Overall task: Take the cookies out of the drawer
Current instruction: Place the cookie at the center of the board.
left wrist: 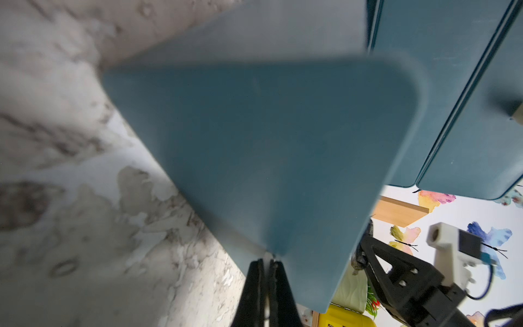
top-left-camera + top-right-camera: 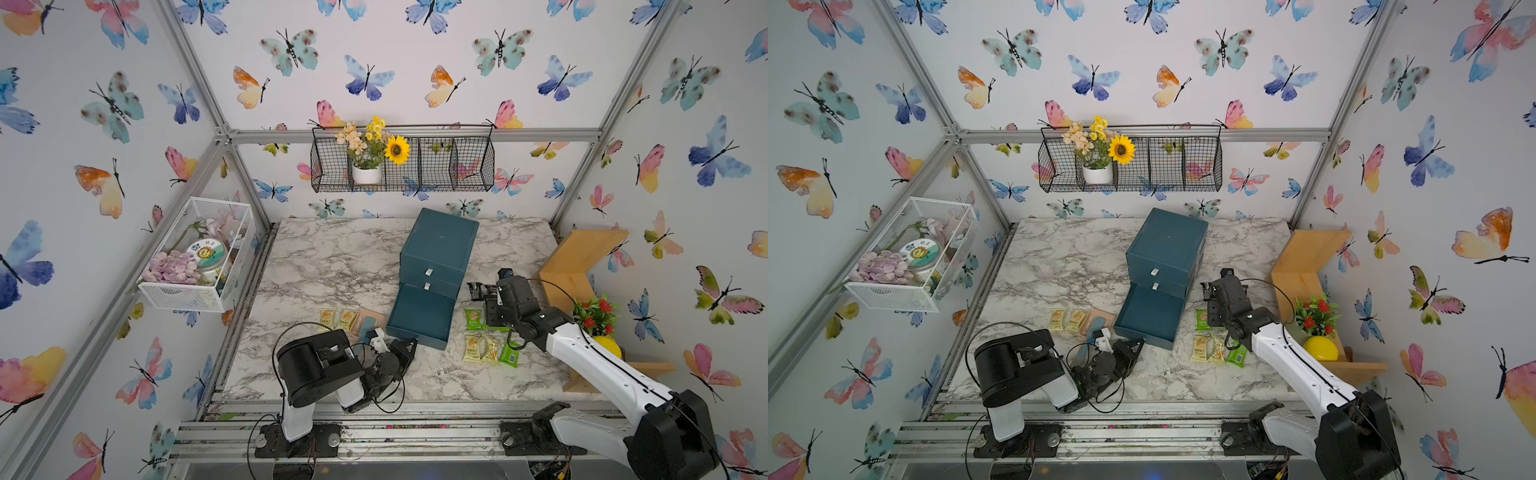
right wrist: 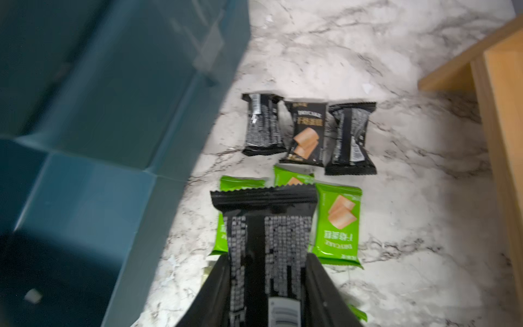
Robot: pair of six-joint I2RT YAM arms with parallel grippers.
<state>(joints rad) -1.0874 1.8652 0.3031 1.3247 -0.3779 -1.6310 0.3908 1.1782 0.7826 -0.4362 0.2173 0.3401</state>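
The right gripper (image 3: pixel 266 262) pinches a black packet (image 3: pixel 267 226) by its near end. It hangs over the green packets (image 3: pixel 338 223) on the marble table (image 3: pixel 396 70), just right of the open drawer (image 2: pixel 419 318). Three other black packets (image 3: pixel 307 133) lie farther back and yellow packets (image 2: pixel 482 348) lie nearer. From above the drawer looks empty. The left gripper (image 1: pixel 267 264) pinches the pale pull tab on the open drawer's front. Let go here, the packet would likely land on the green ones and slide off. Reaching lower could shove them about.
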